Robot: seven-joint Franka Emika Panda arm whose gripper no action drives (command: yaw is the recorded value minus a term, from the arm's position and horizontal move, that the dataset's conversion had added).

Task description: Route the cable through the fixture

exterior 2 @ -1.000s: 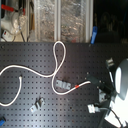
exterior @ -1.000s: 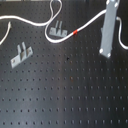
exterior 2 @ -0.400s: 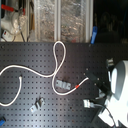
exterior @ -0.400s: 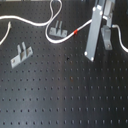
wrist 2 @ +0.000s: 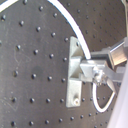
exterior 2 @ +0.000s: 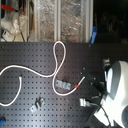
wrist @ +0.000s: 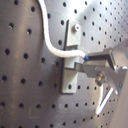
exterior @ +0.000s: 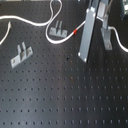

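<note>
The gripper (wrist: 87, 64) grasps the cable (wrist: 55, 47) at a bracket (wrist: 70, 62); the slack cord may slip beside its slot.

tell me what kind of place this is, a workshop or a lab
Most likely a robotics lab bench. The work surface is a black board with a grid of holes, small metal brackets are fixed to it, and a white cable lies across it. Cluttered shelves stand behind.
</note>
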